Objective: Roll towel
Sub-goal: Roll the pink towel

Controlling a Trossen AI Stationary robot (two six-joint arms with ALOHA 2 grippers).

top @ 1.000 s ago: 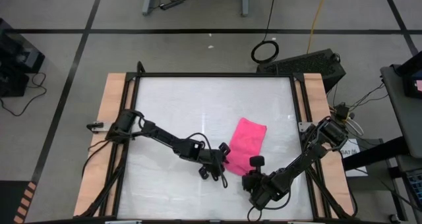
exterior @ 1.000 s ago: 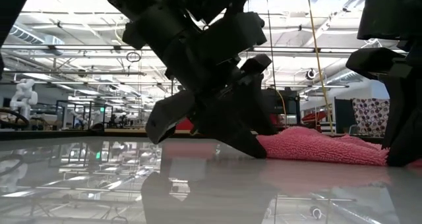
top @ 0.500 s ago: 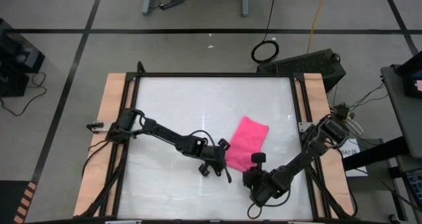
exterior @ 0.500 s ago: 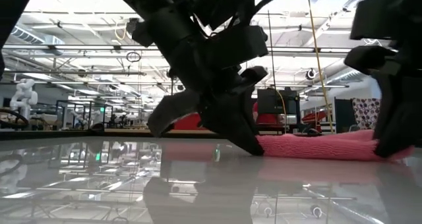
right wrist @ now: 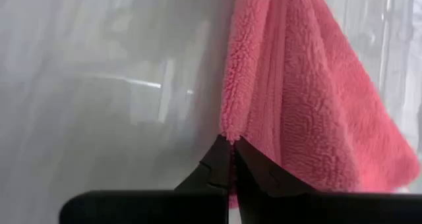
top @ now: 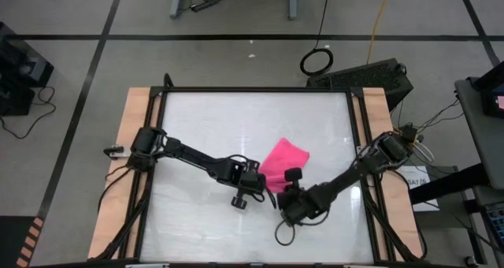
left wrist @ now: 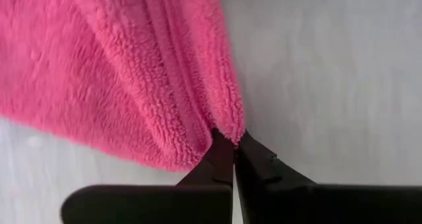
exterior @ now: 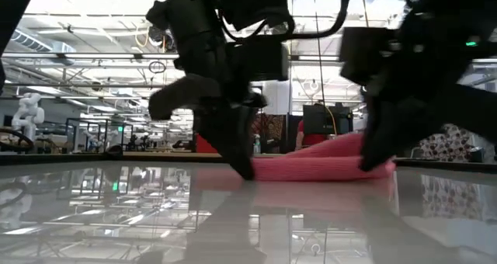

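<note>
Pink towel [top: 282, 159] lies near the middle of the white table [top: 205, 126], slightly toward the right arm's side. Its near edge is lifted off the surface; the far part lies flat. Left gripper [top: 264, 185] is fully closed, pinching one near corner of the cloth, as its wrist view shows with fingertips [left wrist: 224, 151] meeting on the hem. Right gripper [top: 285, 195] is likewise clamped shut on the other near corner, fingertips [right wrist: 223, 151] tight on the edge. The grippers sit close together at the towel's near end.

Risks, judged from here: both pinches catch only the very tip of each corner, so a quick pull forward could let the fleece slip out of one grip, leaving a skewed fold. If the arms move at uneven speed, the roll likely starts crooked. The smooth, glossy tabletop offers little friction, so the whole towel may slide along with the grippers instead of curling over itself. With the wrists this close, a collision between the arms is also possible.
</note>
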